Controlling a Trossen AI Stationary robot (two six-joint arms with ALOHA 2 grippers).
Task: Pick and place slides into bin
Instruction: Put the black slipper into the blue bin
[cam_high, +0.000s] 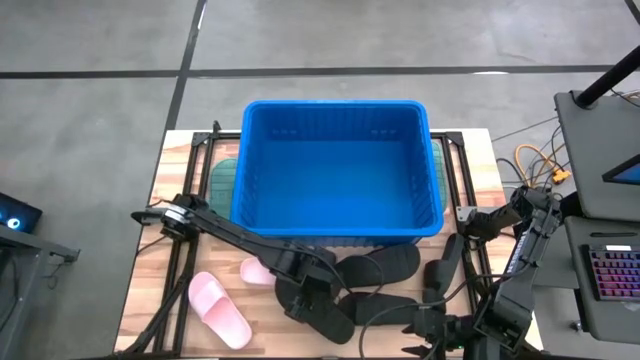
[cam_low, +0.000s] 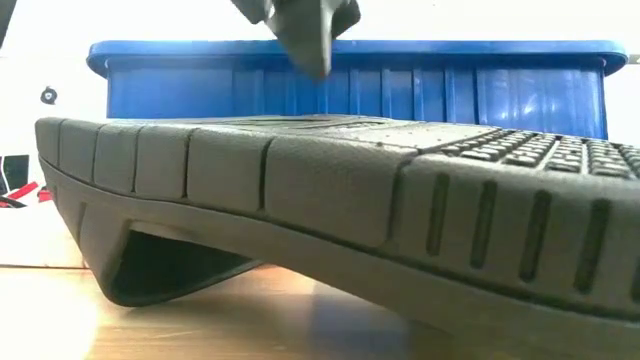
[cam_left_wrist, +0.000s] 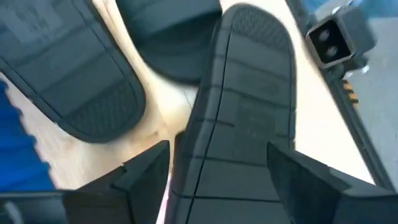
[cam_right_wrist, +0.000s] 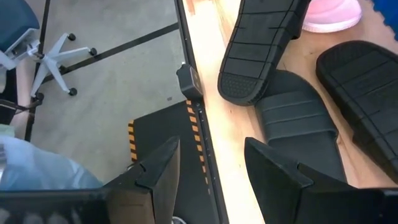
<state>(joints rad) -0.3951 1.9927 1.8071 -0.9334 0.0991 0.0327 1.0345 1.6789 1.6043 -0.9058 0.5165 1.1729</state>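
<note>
High view puts the table (cam_high: 140, 250) under everything, and on it the bin (cam_high: 335, 170) fills the far middle; no slide shows inside it. A sage green mat (cam_high: 222, 178) lies under the bin and sticks out at its left and right sides. All the slides lie on the near strip of table, in front of the bin.

Next in size is the left arm, which reaches in from the table's left edge toward that near strip. The right arm waits at the near right corner, its right gripper (cam_right_wrist: 210, 163) hanging partly over the table's edge with its fingers standing moderately apart and nothing between them.

Among the slides, a black slide (cam_high: 385, 265) lies just in front of the bin's near wall, another black slide (cam_high: 385, 308) lies nearer the front edge, one pink slide (cam_high: 222, 310) sits at the near left and a second pink one (cam_high: 255, 271) peeks from under the left arm.

The left gripper (cam_high: 312, 300) is over one more black slide (cam_left_wrist: 242, 124), which lies sole up. In the left wrist view its fingers stand wide on either side of the slide's heel end, not visibly pressing it. The slide's long axis runs straight ahead of this gripper, so the fingers span its narrow width. The left arm is clearly the nearer one, and the bin lies beyond it, away from the front edge.
</note>
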